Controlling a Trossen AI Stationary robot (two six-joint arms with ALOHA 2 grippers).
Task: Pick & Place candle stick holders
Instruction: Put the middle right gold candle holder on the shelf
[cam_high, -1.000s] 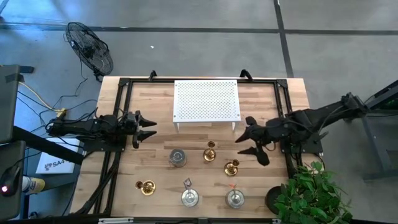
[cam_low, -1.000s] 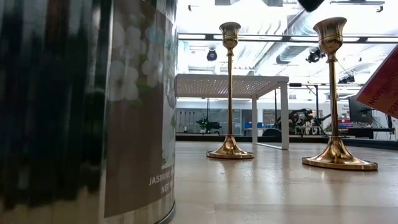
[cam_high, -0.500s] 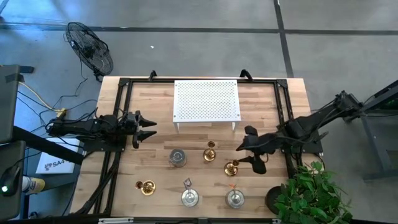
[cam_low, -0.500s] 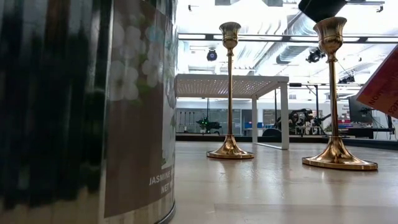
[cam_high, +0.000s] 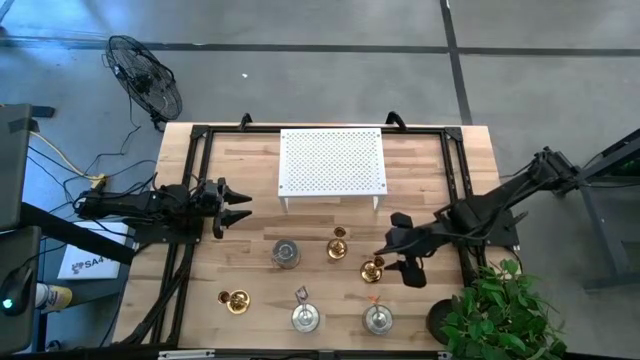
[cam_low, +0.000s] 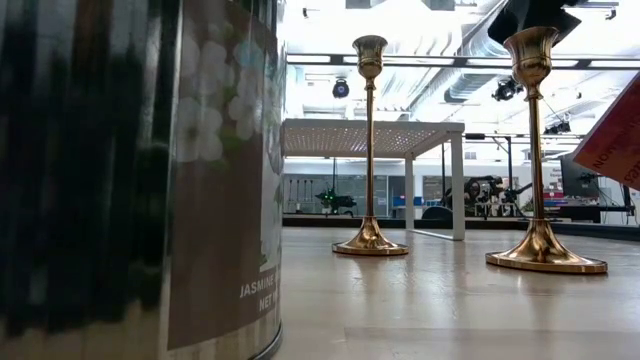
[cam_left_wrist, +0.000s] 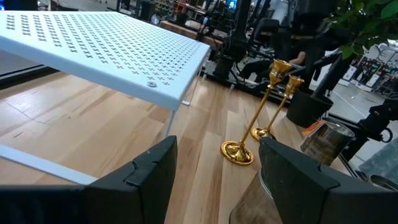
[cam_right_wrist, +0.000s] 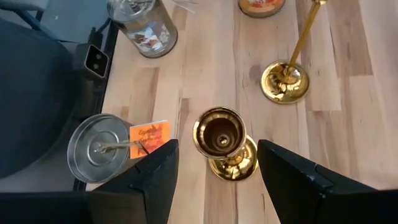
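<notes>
High view: the right gripper (cam_high: 392, 257) hangs over the gold candlestick (cam_high: 372, 269) that stands on the right half of the wooden table (cam_high: 470, 170), its fingers spread wide to either side of the cup and closed on nothing. In the right wrist view that candlestick (cam_right_wrist: 222, 142) sits straight below, between the two dark fingers (cam_right_wrist: 144, 180), with its open cup facing the camera (no contact with either finger can be seen). A second gold candlestick (cam_high: 338, 244) stands just beside it toward the white rack (cam_high: 332, 162), and a third (cam_high: 236, 300) stands well apart near the front left. Three silvery round holders are also on the table: one (cam_high: 286, 253) beside the middle candlestick, and two, (cam_high: 305, 317) and (cam_high: 377, 318), along the front edge. The left gripper (cam_high: 232, 205) waits at the table's left edge, fingers apart and empty. A potted plant (cam_high: 497, 310) stands at the front right corner.
</notes>
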